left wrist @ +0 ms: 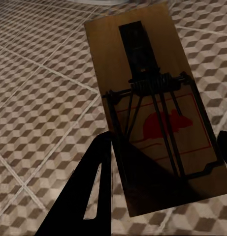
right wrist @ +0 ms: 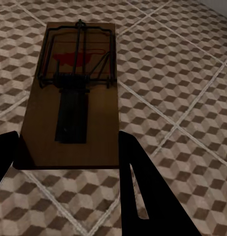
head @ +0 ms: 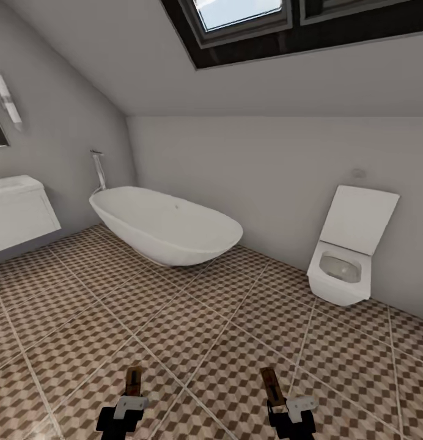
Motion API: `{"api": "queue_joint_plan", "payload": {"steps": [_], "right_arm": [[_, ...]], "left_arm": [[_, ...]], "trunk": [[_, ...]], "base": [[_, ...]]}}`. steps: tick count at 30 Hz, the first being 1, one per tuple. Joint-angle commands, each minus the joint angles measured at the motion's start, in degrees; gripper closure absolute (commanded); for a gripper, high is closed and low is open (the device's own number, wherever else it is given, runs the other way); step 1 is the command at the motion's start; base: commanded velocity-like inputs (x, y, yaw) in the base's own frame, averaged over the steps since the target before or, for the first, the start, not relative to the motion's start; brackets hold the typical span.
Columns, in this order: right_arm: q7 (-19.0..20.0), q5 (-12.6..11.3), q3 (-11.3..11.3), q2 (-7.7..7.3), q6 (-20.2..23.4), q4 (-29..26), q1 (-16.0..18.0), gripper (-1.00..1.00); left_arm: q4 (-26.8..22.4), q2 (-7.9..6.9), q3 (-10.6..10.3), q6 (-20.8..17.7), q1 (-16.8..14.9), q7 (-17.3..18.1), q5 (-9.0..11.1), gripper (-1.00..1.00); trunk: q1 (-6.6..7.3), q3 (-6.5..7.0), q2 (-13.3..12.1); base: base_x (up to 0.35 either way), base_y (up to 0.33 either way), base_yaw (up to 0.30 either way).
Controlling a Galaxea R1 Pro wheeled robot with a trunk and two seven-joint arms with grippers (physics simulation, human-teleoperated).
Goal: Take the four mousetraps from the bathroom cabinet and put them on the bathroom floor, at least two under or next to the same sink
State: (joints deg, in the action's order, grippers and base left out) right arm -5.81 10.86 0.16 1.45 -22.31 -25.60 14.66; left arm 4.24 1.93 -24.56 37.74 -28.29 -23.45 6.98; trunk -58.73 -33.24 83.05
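Note:
Each gripper holds one mousetrap low over the bathroom floor (head: 205, 330). My left gripper (head: 132, 398) is shut on a tan mousetrap (head: 134, 377), whose wire spring and red mouse print fill the left wrist view (left wrist: 152, 108) between dark fingers (left wrist: 88, 196). On the other side, my right gripper (head: 277, 404) is shut on a second mousetrap (head: 271, 382), seen up close over the cube-pattern tiles (right wrist: 71, 98) with a finger (right wrist: 143, 191) beside it. The white bathroom sink (head: 16, 211) hangs on the wall at far left. The cabinet is out of view.
A white oval bathtub (head: 169, 226) stands ahead at centre-left with a chrome tap (head: 99, 168) behind it. A wall-hung toilet (head: 346, 256) with its lid up is at right. A sloped ceiling with a skylight (head: 242, 15) is overhead. Open tiled floor lies between me and them.

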Motion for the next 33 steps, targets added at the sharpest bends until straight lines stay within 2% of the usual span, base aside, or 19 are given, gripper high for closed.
{"api": "queue_joint_plan", "payload": {"steps": [1, 11, 22, 33], "right_arm": [[-0.3, 0.5, 0.0, -0.01, -0.1, 0.0, 0.0, 1.0], [-0.3, 0.4, 0.0, 0.0, -0.1, 0.0, 0.0, 1.0], [-0.4, 0.4, 0.0, -0.03, -0.1, 0.0, 0.0, 1.0], [-0.3, 0.5, 0.0, -0.05, -0.1, 0.0, 0.0, 1.0]], "left_arm": [[0.2, 0.05, -0.5, 0.3, -0.1, -0.1, 0.5, 1.0], [0.2, 0.05, -0.5, 0.3, -0.1, -0.1, 0.5, 1.0], [0.2, 0.06, -0.5, 0.3, -0.1, -0.1, 0.5, 1.0], [0.2, 0.06, -0.5, 0.3, -0.1, -0.1, 0.5, 1.0]], "trunk": [[0.0, -0.05, 0.0], [0.0, -0.05, 0.0], [0.0, -0.05, 0.0], [0.0, -0.05, 0.0]], "base": [[0.0, 0.0, 0.256], [0.04, 0.019, 0.256], [0.216, 0.171, 0.251], [0.241, 0.196, 0.045]]}}
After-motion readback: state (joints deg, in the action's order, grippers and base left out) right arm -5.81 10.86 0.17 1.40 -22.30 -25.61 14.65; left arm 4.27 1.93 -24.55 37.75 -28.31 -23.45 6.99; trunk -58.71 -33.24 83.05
